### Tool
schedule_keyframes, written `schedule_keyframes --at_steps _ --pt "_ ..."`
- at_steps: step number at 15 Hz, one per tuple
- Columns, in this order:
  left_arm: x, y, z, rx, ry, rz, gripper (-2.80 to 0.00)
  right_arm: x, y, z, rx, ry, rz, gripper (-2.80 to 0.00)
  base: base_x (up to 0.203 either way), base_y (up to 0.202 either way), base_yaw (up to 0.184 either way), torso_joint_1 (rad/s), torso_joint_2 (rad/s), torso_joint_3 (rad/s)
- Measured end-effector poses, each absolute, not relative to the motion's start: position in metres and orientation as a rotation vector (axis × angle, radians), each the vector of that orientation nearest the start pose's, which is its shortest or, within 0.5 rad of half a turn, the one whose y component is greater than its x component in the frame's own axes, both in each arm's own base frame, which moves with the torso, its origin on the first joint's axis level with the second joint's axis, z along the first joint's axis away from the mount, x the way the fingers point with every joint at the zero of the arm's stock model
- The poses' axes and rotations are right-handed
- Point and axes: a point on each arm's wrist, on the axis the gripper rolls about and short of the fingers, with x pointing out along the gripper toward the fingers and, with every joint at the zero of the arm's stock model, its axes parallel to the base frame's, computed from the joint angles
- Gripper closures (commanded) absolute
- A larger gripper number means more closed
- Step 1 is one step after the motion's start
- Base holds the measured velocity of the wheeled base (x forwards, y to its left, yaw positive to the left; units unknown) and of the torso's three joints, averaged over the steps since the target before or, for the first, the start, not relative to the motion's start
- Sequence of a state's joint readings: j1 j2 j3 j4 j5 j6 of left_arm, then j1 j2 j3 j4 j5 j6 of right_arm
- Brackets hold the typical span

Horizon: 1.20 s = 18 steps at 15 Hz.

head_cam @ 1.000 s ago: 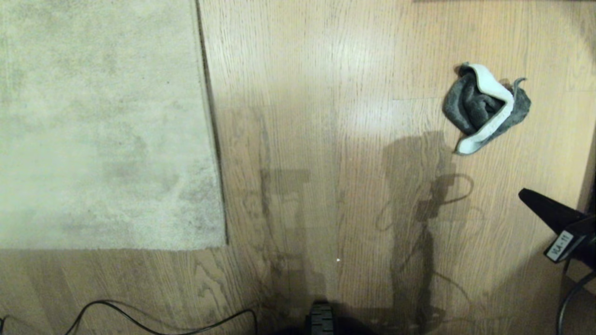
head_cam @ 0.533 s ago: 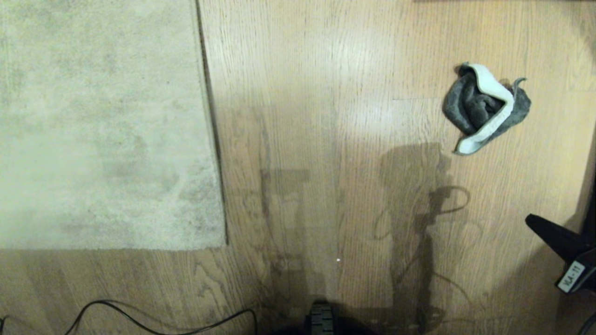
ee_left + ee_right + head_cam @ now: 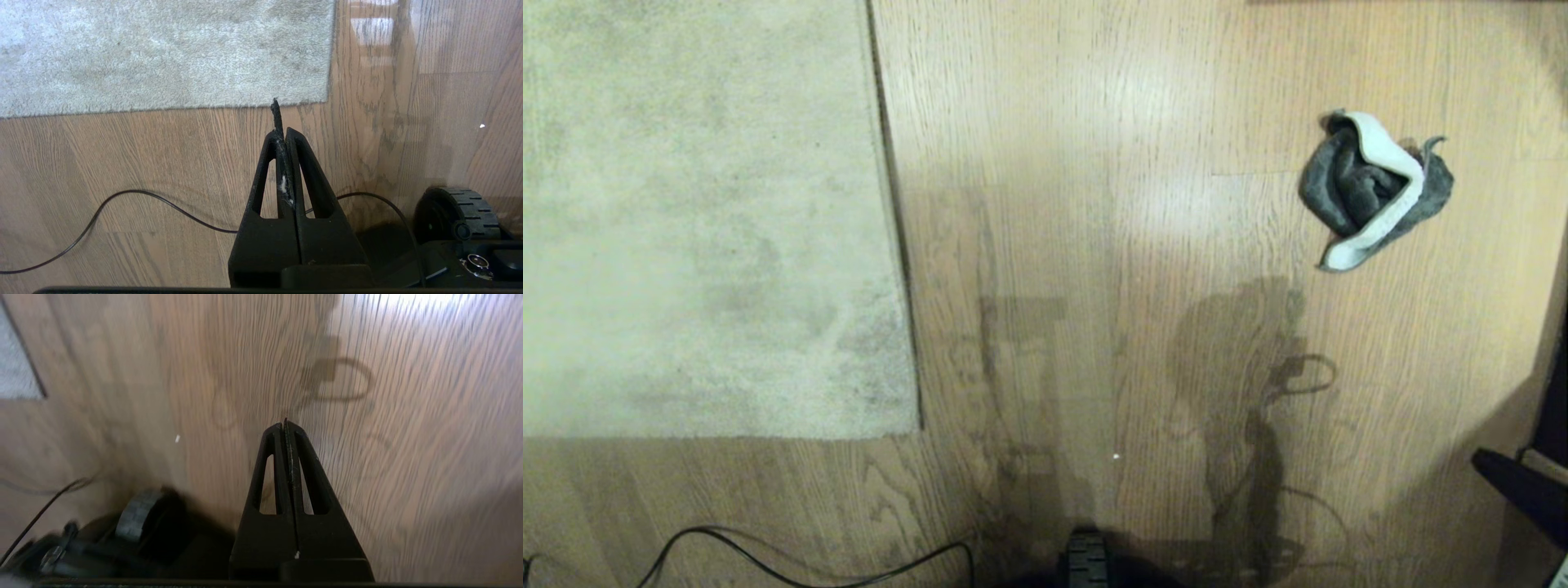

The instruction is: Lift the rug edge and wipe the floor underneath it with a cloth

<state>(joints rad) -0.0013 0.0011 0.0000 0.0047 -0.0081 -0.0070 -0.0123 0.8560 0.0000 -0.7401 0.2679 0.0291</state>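
Head view: you see the floor (image 3: 1094,204), wood planks with sheen.
Rug (image 3: 703,220): flat, on your left.
Cloth (image 3: 1372,192): crumpled, far right.
Cable (image 3: 768,563): near edge.
Left gripper (image 3: 282,130): fingers clenched, empty.
Right gripper (image 3: 286,428): fingers clenched, empty.

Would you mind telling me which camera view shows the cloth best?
The head view: the cloth lies crumpled on the floor, whole and uncovered, far right of the rug. Neither wrist view shows it; the left shows rug and floor, the right mostly floor.
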Motion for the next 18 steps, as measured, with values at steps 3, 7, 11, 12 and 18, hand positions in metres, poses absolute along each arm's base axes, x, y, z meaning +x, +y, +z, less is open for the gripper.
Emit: schedule_keyframes --at_steps 3,7,11,12,18 --pt "-0.023 0.0 0.075 -0.007 0.006 -0.009 0.0 0.044 0.005 0.122 0.047 0.13 0.251 0.0 0.0 0.0 0.0 0.0 0.0 0.0" --pt "-0.023 0.0 0.075 -0.007 0.006 -0.009 0.0 -0.001 0.005 0.101 0.049 0.132 0.205 0.0 0.0 0.0 0.0 0.0 0.0 0.0" --pt "-0.023 0.0 0.075 -0.007 0.006 -0.009 0.0 -0.025 0.0 0.085 0.038 0.116 -0.01 0.0 0.0 0.0 0.0 0.0 0.0 0.0" --pt "-0.023 0.0 0.075 -0.007 0.006 -0.008 0.0 -0.026 -0.001 0.084 0.022 0.094 -0.057 0.0 0.0 0.0 0.0 0.0 0.0 0.0" --pt "-0.023 0.0 0.075 -0.007 0.006 -0.009 0.0 -0.026 0.0 0.076 -0.017 0.049 -0.024 0.0 0.0 0.0 0.0 0.0 0.0 0.0"
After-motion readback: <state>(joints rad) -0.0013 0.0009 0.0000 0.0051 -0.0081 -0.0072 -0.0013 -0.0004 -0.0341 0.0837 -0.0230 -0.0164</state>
